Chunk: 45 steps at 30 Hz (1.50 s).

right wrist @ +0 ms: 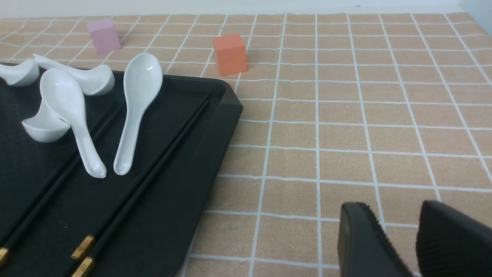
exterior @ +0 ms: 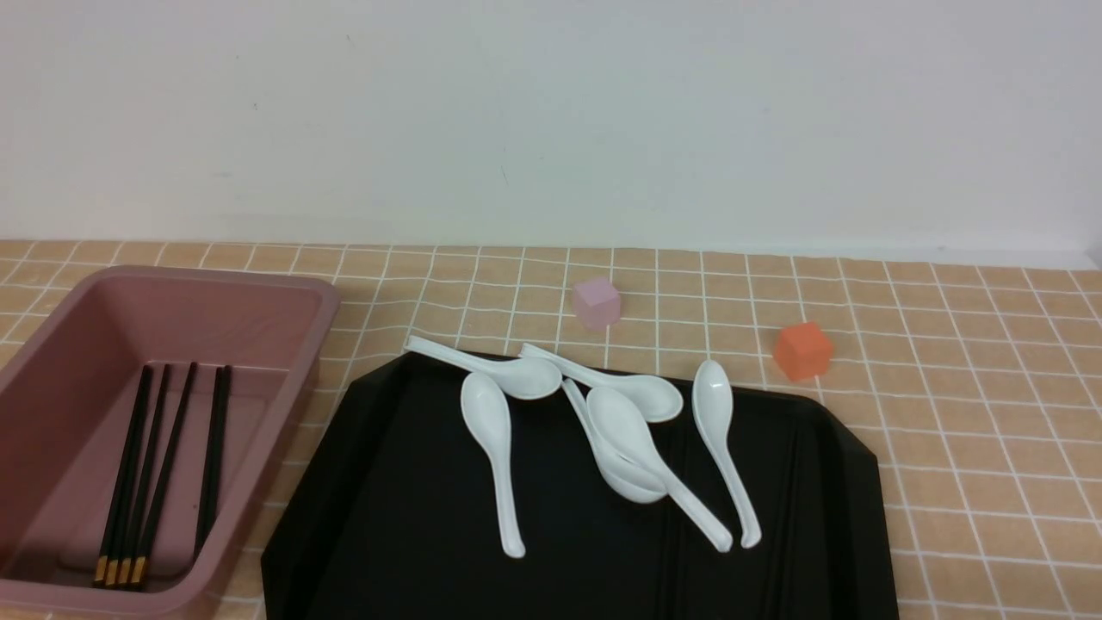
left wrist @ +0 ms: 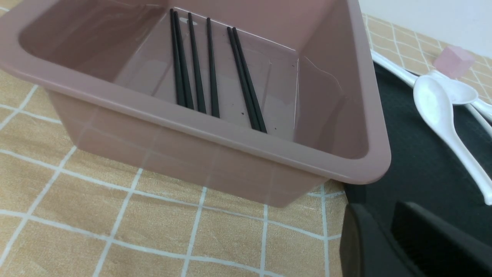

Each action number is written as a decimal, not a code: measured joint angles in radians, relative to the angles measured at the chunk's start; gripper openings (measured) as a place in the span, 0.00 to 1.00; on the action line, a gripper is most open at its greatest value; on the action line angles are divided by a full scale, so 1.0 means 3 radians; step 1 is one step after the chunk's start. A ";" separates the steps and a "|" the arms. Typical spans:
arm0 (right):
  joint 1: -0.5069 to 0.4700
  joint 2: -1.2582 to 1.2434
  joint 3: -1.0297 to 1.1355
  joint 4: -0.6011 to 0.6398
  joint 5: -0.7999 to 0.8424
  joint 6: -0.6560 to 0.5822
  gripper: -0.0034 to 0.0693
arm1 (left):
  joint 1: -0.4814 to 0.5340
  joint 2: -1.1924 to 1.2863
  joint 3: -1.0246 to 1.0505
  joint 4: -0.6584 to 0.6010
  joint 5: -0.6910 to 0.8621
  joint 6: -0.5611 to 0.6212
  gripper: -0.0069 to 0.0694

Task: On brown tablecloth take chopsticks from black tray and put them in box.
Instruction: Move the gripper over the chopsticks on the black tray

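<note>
**Fig.: left arm idle, right arm moving, sort partly done.** Nearest the robot, the left gripper hung by the near corner of the box, above the tray edge. Its fingers were parted by a narrow gap w/ nothing between them. The right gripper moved over bare brown tablecloth, to the right of the black tray, jaws apart & empty.

Six boxed chopsticks lay flat lengthwise on the box floor, gold tips toward the robot. At least three tray chopsticks lay along the tray's right part, gold tips also toward the robot, one close beside the right rim.

Mid-tray were six white spoons, two handles ending just beside the sticks; contact could not be told. Beyond the tray were a pink cube & an orange cube, both on cloth.

**Risks (est.):**
- Black sticks on a black tray give poor contrast, so a descent could miss or catch only one stick.
- The stick next to the rim leaves little finger room, so a jaw could land on the rim.
- A nearby spoon handle could get nudged or dragged.
- A stick pinched near one end could droop & snag the box rim.
</note>
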 joint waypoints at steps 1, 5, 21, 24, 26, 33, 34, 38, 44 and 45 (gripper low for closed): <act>0.0000 0.0000 0.0000 0.0011 -0.0013 0.0004 0.38 | 0.0000 0.0000 0.0000 0.0000 0.0000 0.0000 0.25; 0.0000 0.0000 0.0018 0.0864 -0.0193 0.0532 0.38 | 0.0000 0.0000 0.0000 0.0000 0.0000 0.0000 0.26; 0.0000 0.0042 -0.0339 0.2528 -0.0649 0.0454 0.33 | 0.0000 0.0000 0.0000 0.0000 0.0000 0.0000 0.28; 0.0000 0.0454 -0.0936 0.2492 -0.0349 -0.0148 0.18 | 0.0000 0.0000 0.0000 0.0000 0.0000 0.0000 0.28; 0.0000 0.0940 -0.1393 0.2439 0.0229 -0.0505 0.06 | 0.0000 0.0000 0.0000 0.0000 0.0000 0.0000 0.28; 0.0038 0.2784 -0.2021 0.2526 0.1864 -0.1170 0.06 | 0.0000 0.0000 0.0000 0.0000 0.0000 0.0000 0.28; 0.0105 0.3030 -0.2026 0.2585 0.1947 -0.1273 0.07 | 0.0000 0.0000 0.0000 0.0000 0.0000 0.0000 0.28; 0.0848 0.3803 -0.2059 0.2817 0.1750 -0.1369 0.11 | 0.0000 0.0000 0.0000 0.0000 0.0000 0.0000 0.28; 0.1918 0.4540 -0.2331 0.2618 0.0902 -0.0699 0.16 | 0.0000 0.0000 0.0000 0.0000 0.0000 0.0000 0.29; 0.1997 0.4636 -0.2406 0.2496 0.0826 -0.0548 0.18 | 0.0000 0.0000 0.0000 0.0000 0.0000 0.0000 0.29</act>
